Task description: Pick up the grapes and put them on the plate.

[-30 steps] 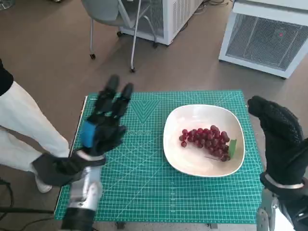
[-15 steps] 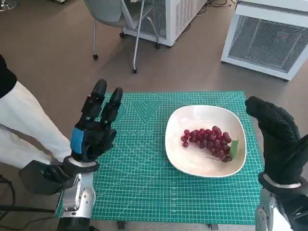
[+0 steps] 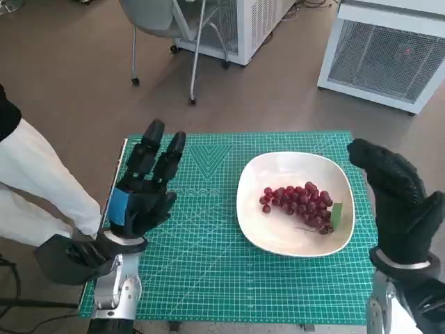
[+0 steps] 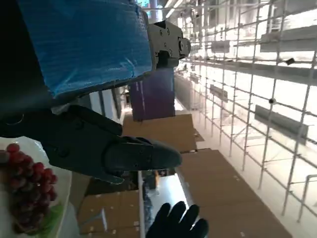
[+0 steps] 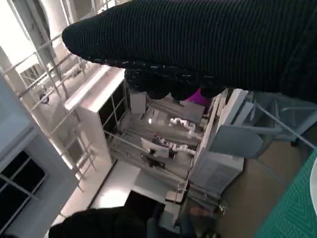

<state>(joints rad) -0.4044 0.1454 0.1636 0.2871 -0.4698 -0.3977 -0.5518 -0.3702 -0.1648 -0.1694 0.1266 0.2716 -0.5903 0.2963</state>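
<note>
The grapes (image 3: 297,206) are lying on the plate (image 3: 278,240), a bit toward its 3 o'clock side, with a small green leaf (image 3: 336,213) touching them near the rim. White plate is showing all around the bunch, most of it at 9 and 12 o'clock. The plate is sitting on the green mat (image 3: 208,278), in the mat's 3 o'clock half. Its rim is coming close to the mat's 3 o'clock edge.

The left hand (image 3: 142,191) is hanging over the mat's 9 o'clock side, well apart from the plate. It is holding nothing, and its fingers are stretched out toward 12 o'clock. A wide strip of bare mat is lying between this hand and the plate.

The right hand (image 3: 395,202) is hanging by the mat's 3 o'clock edge, just beside the plate. It is holding nothing, but I cannot tell how its fingers are lying.

A person's white trouser leg (image 3: 38,184) is showing at 9 o'clock, near the table.
</note>
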